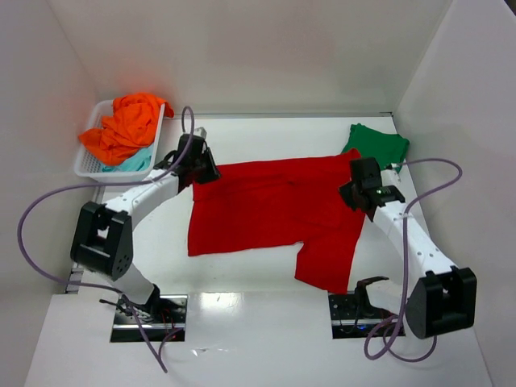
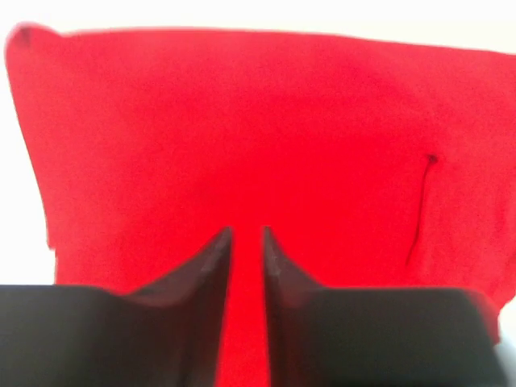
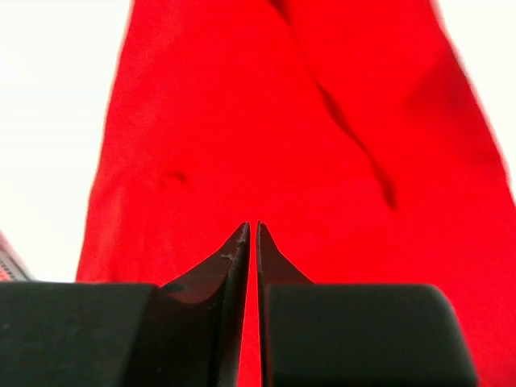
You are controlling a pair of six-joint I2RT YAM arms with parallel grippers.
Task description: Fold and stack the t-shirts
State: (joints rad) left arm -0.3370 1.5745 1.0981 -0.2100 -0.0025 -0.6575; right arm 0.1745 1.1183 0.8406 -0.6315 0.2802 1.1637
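The large red t-shirt (image 1: 266, 210) lies spread in the middle of the table. My left gripper (image 1: 201, 171) is at its far left corner, and my right gripper (image 1: 357, 179) is at its far right corner. In the left wrist view the left gripper (image 2: 247, 230) has its jaws close together with the red t-shirt (image 2: 242, 121) in the narrow gap. In the right wrist view the right gripper (image 3: 251, 225) is almost fully closed, with the red t-shirt (image 3: 242, 121) in the slit. A dark green t-shirt (image 1: 379, 147) lies folded at the back right. An orange t-shirt (image 1: 129, 125) lies on a pale teal one (image 1: 135, 164).
The white lattice basket (image 1: 87, 165) at the back left holds the orange and teal shirts. White walls close in the table on the left, back and right. Purple cables loop from both arms. A sleeve of the red shirt reaches toward the near edge on the right.
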